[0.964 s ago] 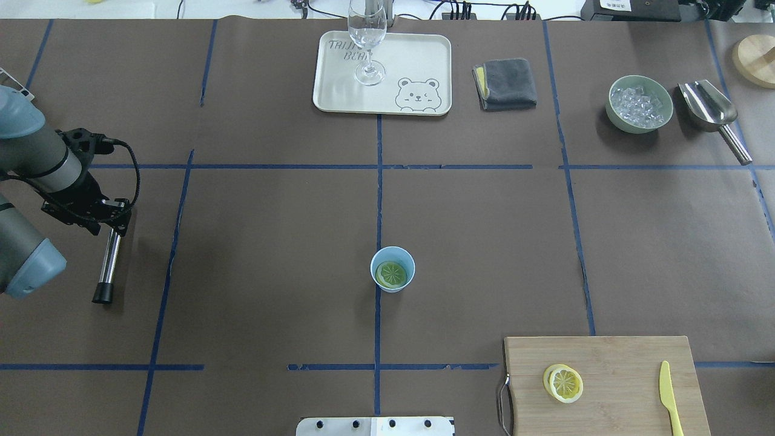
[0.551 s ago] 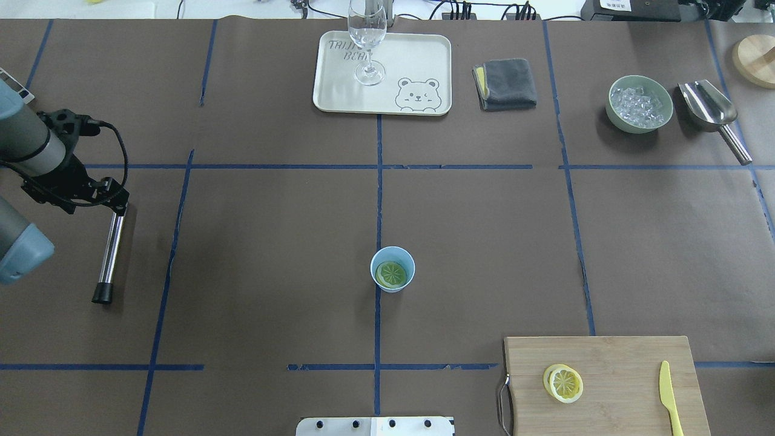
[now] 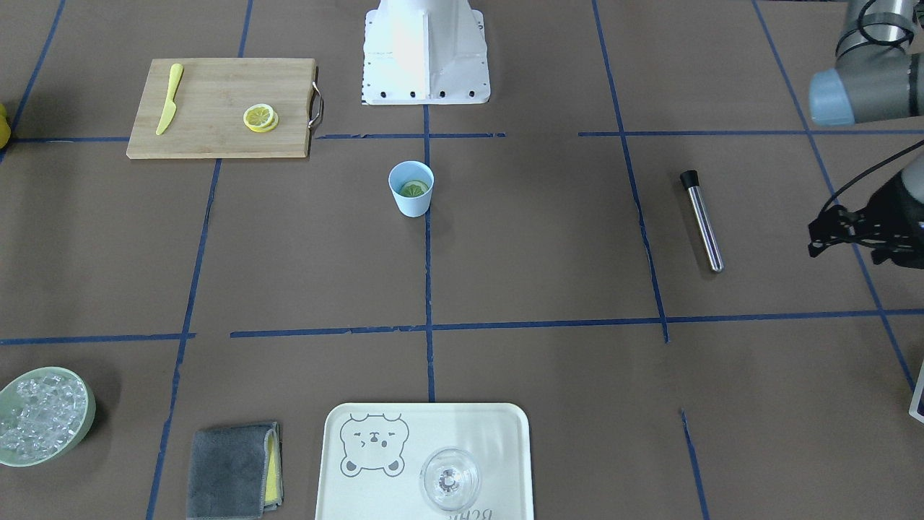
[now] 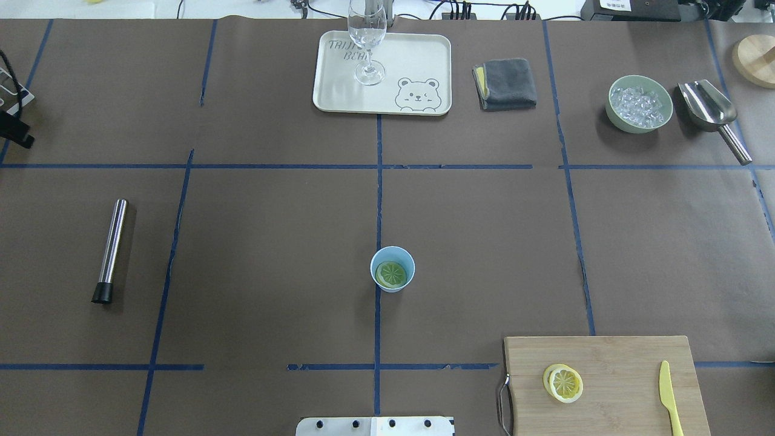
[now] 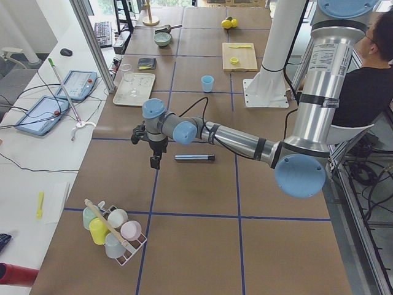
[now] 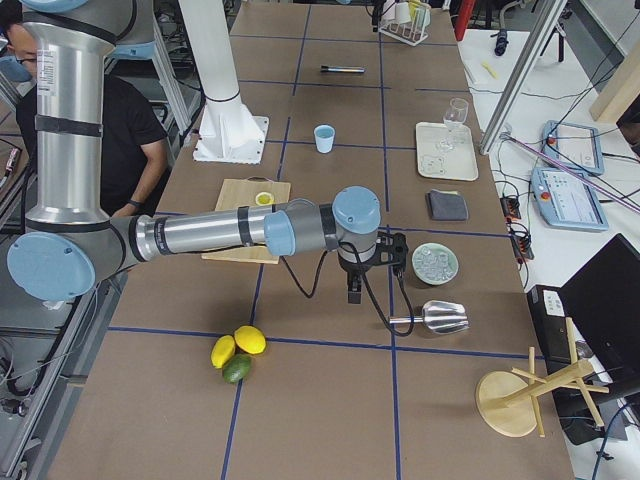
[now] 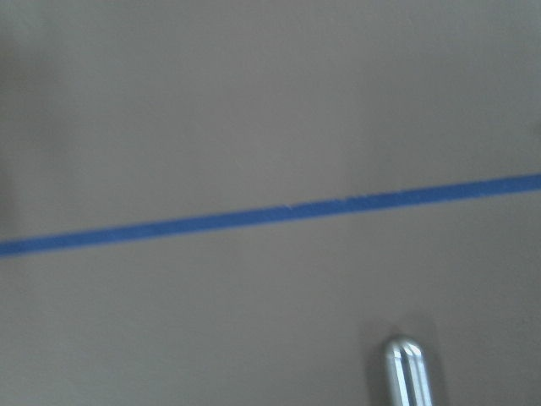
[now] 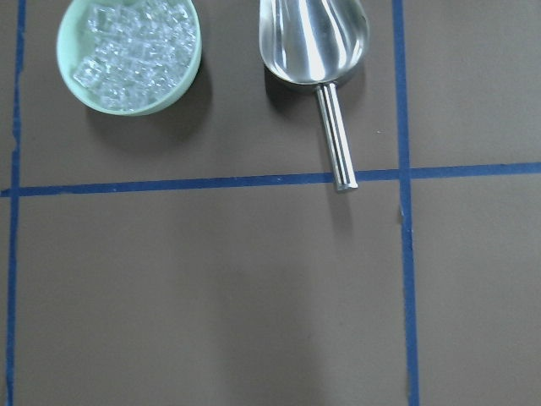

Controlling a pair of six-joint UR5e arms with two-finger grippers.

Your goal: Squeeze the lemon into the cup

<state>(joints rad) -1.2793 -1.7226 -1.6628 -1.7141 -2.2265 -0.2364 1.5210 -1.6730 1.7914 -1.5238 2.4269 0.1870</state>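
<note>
The light-blue cup [image 4: 392, 269] [image 3: 411, 189] stands upright near the table's middle, on a blue tape line. A lime slice [image 4: 391, 274] [image 3: 413, 189] lies flat at its bottom. My left gripper [image 3: 823, 238] [image 4: 13, 128] [image 5: 155, 161] hangs at the table's left side, far from the cup and clear of a steel rod [image 4: 110, 249] [image 3: 702, 220]; it is open. Only the exterior right view shows my right gripper [image 6: 352, 290], which points down between the ice bowl and the scoop, and it is open.
A wooden board [image 4: 629, 363] at the near right carries two stacked lemon slices [image 4: 564, 383] and a yellow knife [image 4: 669, 396]. At the far edge are a tray [image 4: 418, 54] with a glass [image 4: 367, 36], a grey cloth [image 4: 505, 83], an ice bowl [image 4: 609, 109] and a scoop [image 4: 708, 103].
My left arm has pulled back to the far left, away from the steel rod's upper end. The rod stays lying on the table where it was.
</note>
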